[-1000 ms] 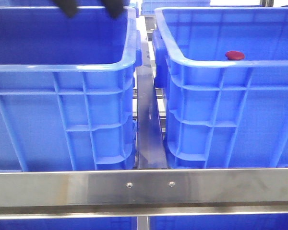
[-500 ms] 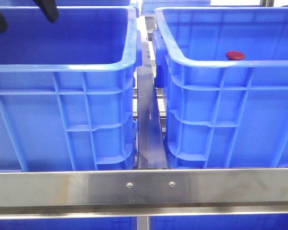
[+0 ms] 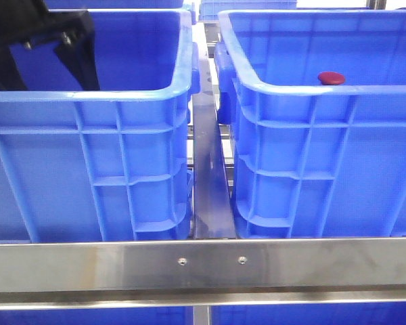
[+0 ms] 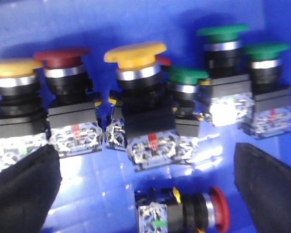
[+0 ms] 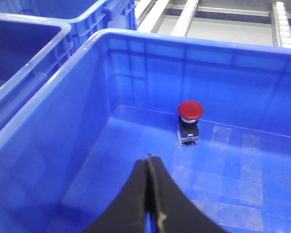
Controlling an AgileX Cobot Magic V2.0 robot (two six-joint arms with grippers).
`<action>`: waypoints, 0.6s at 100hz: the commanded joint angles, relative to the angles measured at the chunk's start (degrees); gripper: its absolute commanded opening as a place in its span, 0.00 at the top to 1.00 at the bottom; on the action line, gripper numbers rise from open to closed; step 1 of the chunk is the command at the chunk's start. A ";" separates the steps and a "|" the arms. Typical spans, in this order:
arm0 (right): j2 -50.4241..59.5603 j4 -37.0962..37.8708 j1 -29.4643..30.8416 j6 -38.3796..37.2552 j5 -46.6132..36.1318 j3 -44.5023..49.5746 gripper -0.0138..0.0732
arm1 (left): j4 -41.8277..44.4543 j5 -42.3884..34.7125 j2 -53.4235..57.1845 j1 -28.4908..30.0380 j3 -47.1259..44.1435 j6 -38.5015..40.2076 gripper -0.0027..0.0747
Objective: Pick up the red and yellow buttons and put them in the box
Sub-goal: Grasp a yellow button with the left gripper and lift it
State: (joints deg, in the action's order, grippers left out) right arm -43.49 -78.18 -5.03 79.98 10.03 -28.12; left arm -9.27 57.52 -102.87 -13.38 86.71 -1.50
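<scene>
In the left wrist view my left gripper (image 4: 145, 191) is open, low inside the left crate (image 3: 88, 95). A red button (image 4: 186, 212) lies on its side between its fingers (image 4: 20, 189), untouched. Just beyond stand two yellow buttons (image 4: 135, 52) (image 4: 12, 68) and a dark red one (image 4: 61, 56), upright on their switch bodies. The front view shows the left gripper (image 3: 47, 81) dipping behind the left crate's near rim. My right gripper (image 5: 149, 162) is shut and empty over the box (image 5: 136, 41). One red button (image 5: 190, 110) (image 3: 331, 78) stands upright on the floor of the box (image 3: 304, 88).
Three green buttons (image 4: 222, 31) (image 4: 264, 48) (image 4: 186, 75) stand among the others in the left crate. A steel rail (image 3: 203, 264) crosses in front of both crates, with a metal divider (image 3: 208, 176) between them. More blue crates (image 5: 34, 29) sit behind.
The left gripper has moved left and dropped down into the left crate. The red button in the box has not moved.
</scene>
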 commanded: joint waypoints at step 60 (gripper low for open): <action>0.39 -0.67 0.31 0.75 -0.27 -1.57 0.92 | -0.76 -5.04 -3.54 0.06 1.86 0.55 0.19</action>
State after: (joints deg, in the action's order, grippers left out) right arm -43.49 -78.18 -5.03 79.98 10.03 -28.12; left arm -9.18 54.09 -109.14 -13.38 86.71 -1.48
